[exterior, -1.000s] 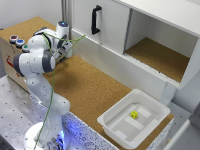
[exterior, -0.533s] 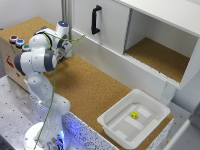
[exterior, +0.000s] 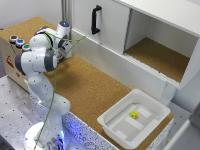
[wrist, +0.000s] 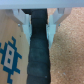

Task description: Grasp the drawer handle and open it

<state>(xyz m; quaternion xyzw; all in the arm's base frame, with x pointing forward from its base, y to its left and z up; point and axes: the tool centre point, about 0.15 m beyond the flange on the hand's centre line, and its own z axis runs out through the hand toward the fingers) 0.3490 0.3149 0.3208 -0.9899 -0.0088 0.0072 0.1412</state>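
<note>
1. Cork-textured board (exterior: 95, 90) covers the work surface, and the drawer (exterior: 12, 57) stands at the exterior view's left edge of it, a brown wooden box with coloured buttons (exterior: 19, 43) on its top.
2. White Franka arm (exterior: 37, 62) bends over the drawer unit; its gripper (wrist: 38, 31) is visible beside the arm's own links in the exterior view.
3. Wrist view: the drawer handle (wrist: 39, 57) appears as a black bar running lengthwise through the frame, between the two pale fingers (wrist: 22, 20).
4. Jaw state: one finger is on each side of the bar. The fingers lie close beside the bar; whether they touch it cannot be determined from the blurred picture.
5. Wrist view: brown wood with a blue printed figure (wrist: 9, 54) lies on one side of the bar, cork texture on the other.
6. White cabinet (exterior: 150, 35) stands along the far edge of the board. Its door carries a black vertical handle (exterior: 95, 20), and the adjoining compartment is open, with a cork floor.
7. White plastic tray (exterior: 112, 122) rests on the board at the exterior view's lower right, well apart from the drawer, with a small yellow object (exterior: 134, 114) inside.
</note>
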